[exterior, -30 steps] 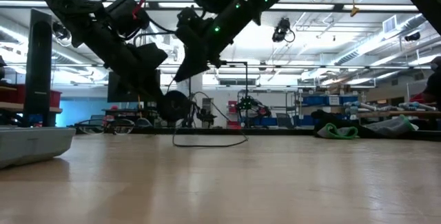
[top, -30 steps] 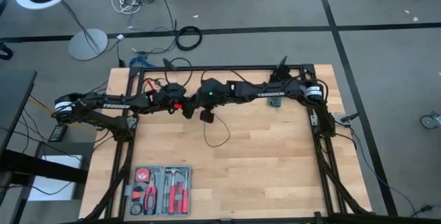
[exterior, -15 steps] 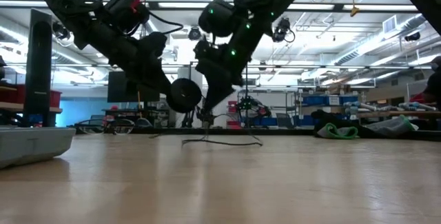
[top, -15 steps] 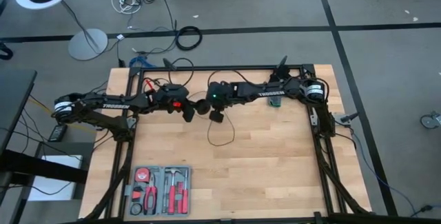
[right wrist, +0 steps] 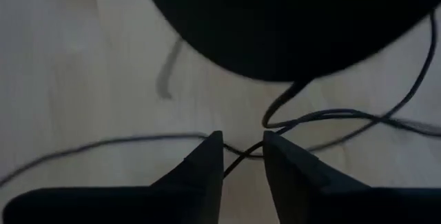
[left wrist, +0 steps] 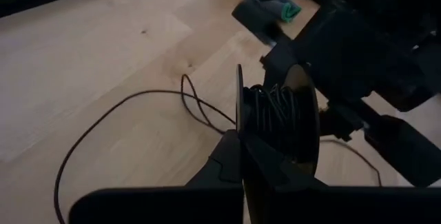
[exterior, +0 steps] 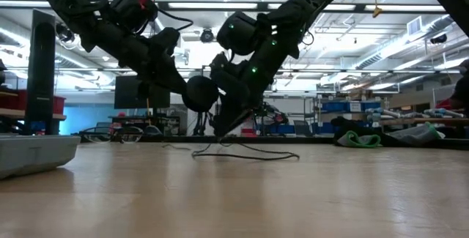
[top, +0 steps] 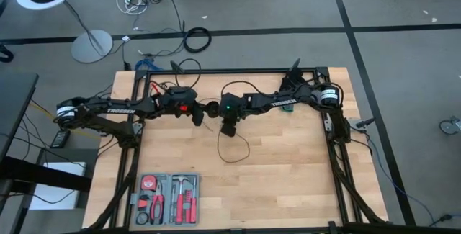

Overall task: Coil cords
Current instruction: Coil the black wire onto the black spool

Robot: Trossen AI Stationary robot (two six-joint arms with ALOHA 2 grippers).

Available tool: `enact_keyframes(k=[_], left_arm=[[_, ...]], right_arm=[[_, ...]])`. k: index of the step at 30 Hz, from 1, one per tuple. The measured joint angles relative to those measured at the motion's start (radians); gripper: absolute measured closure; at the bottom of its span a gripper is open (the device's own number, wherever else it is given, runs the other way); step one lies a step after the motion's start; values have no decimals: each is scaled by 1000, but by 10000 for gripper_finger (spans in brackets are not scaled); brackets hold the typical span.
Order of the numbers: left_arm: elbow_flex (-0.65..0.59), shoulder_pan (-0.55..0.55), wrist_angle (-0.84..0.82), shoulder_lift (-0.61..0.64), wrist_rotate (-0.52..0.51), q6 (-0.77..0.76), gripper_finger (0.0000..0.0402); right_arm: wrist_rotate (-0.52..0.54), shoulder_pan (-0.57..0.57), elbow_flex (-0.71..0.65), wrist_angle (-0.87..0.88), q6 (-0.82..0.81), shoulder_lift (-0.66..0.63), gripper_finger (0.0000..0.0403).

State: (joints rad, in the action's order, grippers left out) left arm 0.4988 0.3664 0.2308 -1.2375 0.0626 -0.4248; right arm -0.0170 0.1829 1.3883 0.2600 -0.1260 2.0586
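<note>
On the pale wooden table, the left gripper is clenched on a spool wound with thin black cord, whose slack loops toward six o'clock; the right gripper, jaws parted, straddles it; a grey tool tray sits at seven o'clock

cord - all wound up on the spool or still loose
Partly wound. Several turns sit on the spool that the left gripper clamps, but a long stretch of cord lies loose on the table.
</note>
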Motion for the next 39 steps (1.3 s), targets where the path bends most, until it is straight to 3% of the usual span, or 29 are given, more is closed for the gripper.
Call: enact_keyframes(k=[9,23,29,36,39], left_arm=[[1,2,45,5,57,-28,401],[64,6,75,72,78,-21,401],[66,6,70,83,77,-4,401],[66,24,27,81,26,24,401],[66,45,26,77,15,27,401]], right_arm=[[-5,0,-12,-40,-24,-11,300],[-2,-5,-30,25,14,-170,302],[63,-27,-208,-9,-56,-263,311],[76,-68,-535,-445,-200,-352,314],[70,-81,-609,-516,-305,-352,318]])
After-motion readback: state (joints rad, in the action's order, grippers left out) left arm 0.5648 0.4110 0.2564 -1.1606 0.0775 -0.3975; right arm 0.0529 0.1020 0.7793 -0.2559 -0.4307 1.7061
